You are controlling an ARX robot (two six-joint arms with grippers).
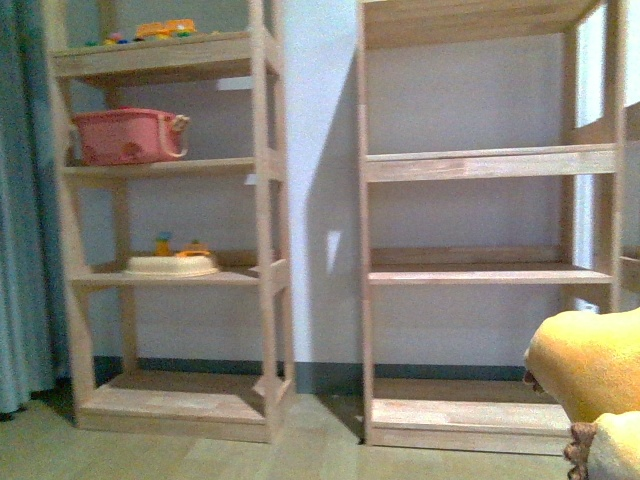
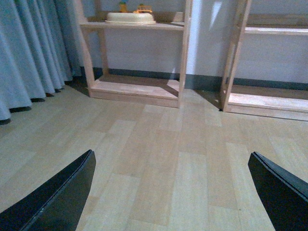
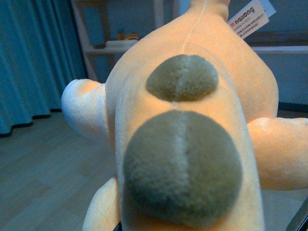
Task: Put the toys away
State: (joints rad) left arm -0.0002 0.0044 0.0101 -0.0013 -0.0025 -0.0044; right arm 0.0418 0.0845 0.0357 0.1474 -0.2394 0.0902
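Note:
The orange-yellow plush animal (image 3: 192,115) fills the right wrist view, with two grey-brown round patches down its back and a white tag at its far end. My right gripper is shut on it; its fingers are partly hidden under the plush. In the front view the plush (image 1: 590,365) shows at the lower right edge, with a cream part and brownish trim below it, in front of the right shelf unit (image 1: 480,165). My left gripper (image 2: 171,187) is open and empty above the wooden floor, its black fingers (image 2: 57,197) wide apart.
Two wooden shelf units stand against the wall. The left unit (image 1: 165,170) holds a pink basket (image 1: 130,135), a cream tray with small toys (image 1: 170,265) and toys on top (image 1: 165,30). Blue curtains (image 1: 20,250) hang at the left.

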